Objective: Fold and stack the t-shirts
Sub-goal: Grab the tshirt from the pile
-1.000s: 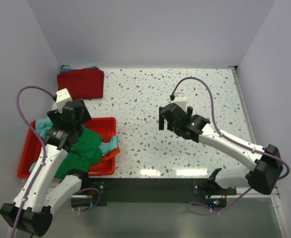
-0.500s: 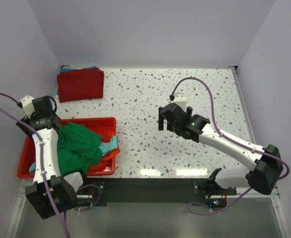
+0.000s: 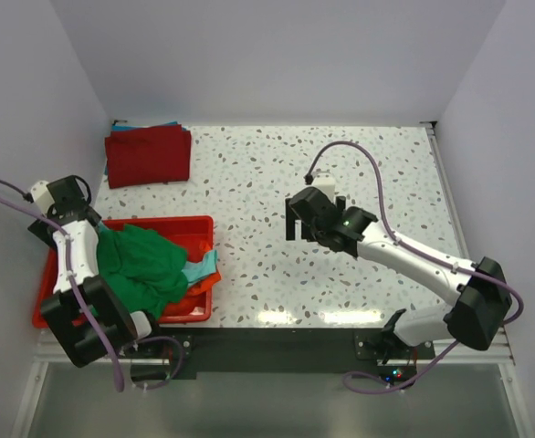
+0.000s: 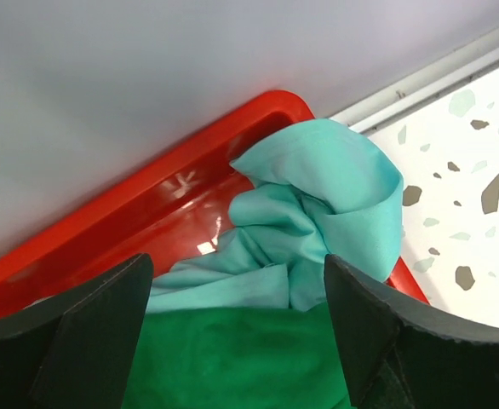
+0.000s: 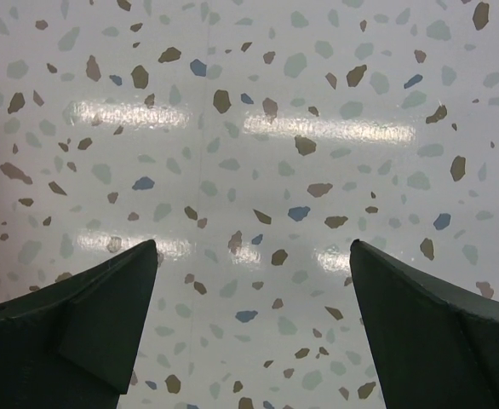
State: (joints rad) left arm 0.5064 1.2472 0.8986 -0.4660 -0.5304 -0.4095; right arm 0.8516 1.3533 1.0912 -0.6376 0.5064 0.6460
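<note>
A bright green t-shirt (image 3: 144,265) lies crumpled in the red bin (image 3: 194,224), with a teal t-shirt (image 3: 205,266) and an orange one (image 3: 204,285) poking out at its right. My left gripper (image 3: 96,230) hangs over the bin's back left corner. In the left wrist view its jaws stand open (image 4: 237,315) above the green t-shirt (image 4: 232,366) and a teal bunch (image 4: 318,204), gripping neither. A folded dark red t-shirt (image 3: 149,155) rests at the back left on a blue-teal layer (image 3: 144,123). My right gripper (image 3: 306,219) is open over bare table (image 5: 254,281).
The bin's red wall (image 4: 147,204) runs close behind the left fingers, with the white side wall (image 3: 30,137) just beyond. The speckled table (image 3: 340,164) stretches right of the bin. The right arm's purple cable (image 3: 359,155) loops above it.
My left arm has swung left, from over the middle of the bin to its back left corner. The right gripper has shifted slightly left.
</note>
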